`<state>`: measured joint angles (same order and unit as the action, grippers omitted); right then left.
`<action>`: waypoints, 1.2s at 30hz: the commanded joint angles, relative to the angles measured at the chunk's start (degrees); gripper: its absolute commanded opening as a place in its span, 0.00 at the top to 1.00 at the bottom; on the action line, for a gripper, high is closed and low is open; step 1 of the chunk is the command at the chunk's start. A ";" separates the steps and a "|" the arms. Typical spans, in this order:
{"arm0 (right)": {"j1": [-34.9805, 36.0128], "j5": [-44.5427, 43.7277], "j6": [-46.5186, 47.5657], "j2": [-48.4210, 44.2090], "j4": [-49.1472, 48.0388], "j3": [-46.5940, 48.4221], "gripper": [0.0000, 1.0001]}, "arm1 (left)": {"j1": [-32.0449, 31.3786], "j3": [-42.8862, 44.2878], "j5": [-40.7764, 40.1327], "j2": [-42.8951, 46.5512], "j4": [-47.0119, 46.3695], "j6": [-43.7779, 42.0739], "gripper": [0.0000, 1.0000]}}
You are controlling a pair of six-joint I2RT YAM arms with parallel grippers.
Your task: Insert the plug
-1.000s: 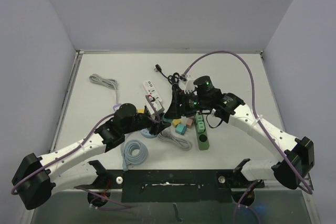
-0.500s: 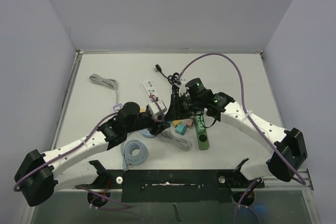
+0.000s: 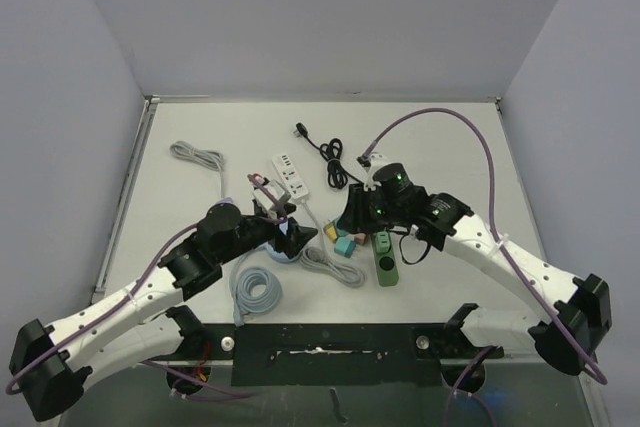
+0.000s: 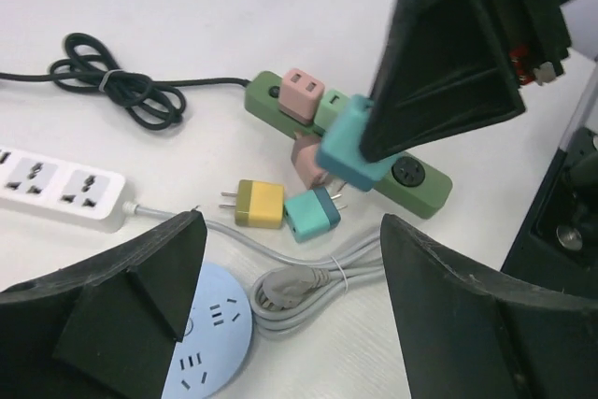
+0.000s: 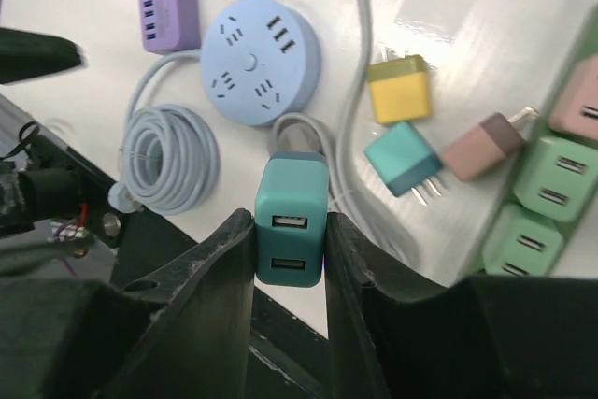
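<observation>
Now the right pincer (image 5: 291,217) — pinching the teal USB adapter (image 5: 291,249) — has swung nearer the green power strip (image 3: 386,259); left pincer (image 4: 291,263) spread.

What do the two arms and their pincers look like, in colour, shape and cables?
The left arm and the right arm both have white links joined by rounded black joints. A purple cable runs loosely along each arm. Small green lights glow near the right arm's wrist. The left pincer and the right pincer each have two black, wedge-shaped fingers.
</observation>
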<state>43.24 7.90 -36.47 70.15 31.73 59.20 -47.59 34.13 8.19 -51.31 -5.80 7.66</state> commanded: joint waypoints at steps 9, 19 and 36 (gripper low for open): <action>0.41 -19.57 -2.79 -17.34 13.72 -10.32 0.93 | -0.13 10.47 -31.86 16.92 35.39 27.26 0.24; 0.61 -19.24 -4.34 -21.84 10.44 -19.31 1.00 | -0.13 3.83 -28.25 28.83 36.27 24.35 0.22; 0.79 -21.19 -4.49 -18.30 5.14 -21.59 1.00 | -0.13 0.98 -25.34 29.23 34.19 23.54 0.22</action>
<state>43.62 -13.80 -41.41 51.20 40.36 37.56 -47.64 35.00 -18.76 -21.30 31.07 32.27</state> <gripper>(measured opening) 0.302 0.778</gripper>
